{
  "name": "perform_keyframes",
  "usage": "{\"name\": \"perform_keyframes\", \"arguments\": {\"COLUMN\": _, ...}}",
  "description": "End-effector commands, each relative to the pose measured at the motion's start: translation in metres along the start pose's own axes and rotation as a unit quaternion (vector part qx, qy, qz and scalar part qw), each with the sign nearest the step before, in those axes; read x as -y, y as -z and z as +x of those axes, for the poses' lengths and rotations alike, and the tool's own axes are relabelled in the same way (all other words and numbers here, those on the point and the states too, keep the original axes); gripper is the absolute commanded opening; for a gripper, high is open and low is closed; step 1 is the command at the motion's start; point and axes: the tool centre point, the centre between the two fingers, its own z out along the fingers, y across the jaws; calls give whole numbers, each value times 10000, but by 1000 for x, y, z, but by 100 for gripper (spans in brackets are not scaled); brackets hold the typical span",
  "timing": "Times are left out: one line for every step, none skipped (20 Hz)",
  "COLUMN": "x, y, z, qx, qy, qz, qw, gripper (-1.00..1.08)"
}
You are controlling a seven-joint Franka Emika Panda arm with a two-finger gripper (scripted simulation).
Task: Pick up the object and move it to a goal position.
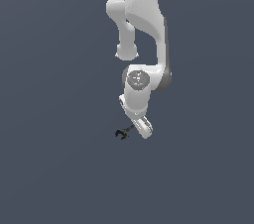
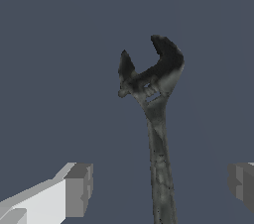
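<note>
Gripper: the gripper (image 2: 158, 188) is spread wide; in the wrist view its two fingers stand well apart, one on each side of the tool's handle, and neither pad touches the metal.
Fingers: the fingers (image 2: 78, 189) are blocky and square-ended, with flat grey pads on white bodies; the second one shows only as a grey block at the frame's edge.
Hand in the exterior view: the gripper (image 1: 142, 128) points down and tilts toward the exterior view's lower right, its tips just beside the tool; the fingers themselves are too small there to make out.
Object: the wrench (image 2: 158, 134) lies between the open fingers, handle running back toward the camera and forked head pointing away.
Object shape: thin straight handle, widening to a curved two-pronged jaw head with a small notched section below the fork.
Object material: dark metal, black at the jaw tips, mottled grey along the handle, with a worn, speckled surface.
Object in the exterior view: the wrench (image 1: 122, 133) is a tiny dark shape just off the hand's tip, on the exterior view's left.
Arm: the arm (image 1: 141, 29) comes down from the top of the frame, folded at a rounded elbow, with smooth glossy white shells and grey joint caps.
Ground: the ground (image 1: 49, 158) is a flat, plain blue-grey surface.
</note>
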Motion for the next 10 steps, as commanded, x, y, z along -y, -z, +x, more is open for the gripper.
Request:
{"name": "perform_keyframes", "arguments": {"x": -1, "y": -8, "z": 0, "qx": 2, "qy": -5, "qz": -5, "qw": 10000, "gripper": 100}}
{"name": "perform_keyframes", "arguments": {"x": -1, "y": -13, "z": 0, "qx": 2, "qy": -8, "qz": -5, "qw": 10000, "gripper": 100}}
{"name": "perform_keyframes", "arguments": {"x": -1, "y": -19, "z": -1, "qx": 2, "qy": -8, "qz": -5, "qw": 10000, "gripper": 100}}
{"name": "perform_keyframes", "arguments": {"x": -1, "y": -25, "z": 0, "qx": 2, "qy": -14, "qz": -4, "qw": 10000, "gripper": 100}}
{"name": "perform_keyframes", "arguments": {"x": -1, "y": -30, "z": 0, "qx": 2, "qy": -18, "qz": -4, "qw": 10000, "gripper": 100}}
{"name": "perform_keyframes", "arguments": {"x": -1, "y": -35, "z": -1, "qx": 2, "qy": -18, "qz": -4, "qw": 10000, "gripper": 100}}
{"name": "perform_keyframes", "arguments": {"x": -1, "y": -38, "z": 0, "qx": 2, "qy": -21, "qz": -4, "qw": 10000, "gripper": 100}}
{"name": "perform_keyframes", "arguments": {"x": -1, "y": -41, "z": 0, "qx": 2, "qy": -21, "qz": -4, "qw": 10000, "gripper": 100}}
{"name": "perform_keyframes", "arguments": {"x": -1, "y": -43, "z": 0, "qx": 2, "qy": -21, "qz": -4, "qw": 10000, "gripper": 100}}
{"name": "perform_keyframes", "arguments": {"x": -1, "y": -45, "z": 0, "qx": 2, "qy": -21, "qz": -4, "qw": 10000, "gripper": 100}}
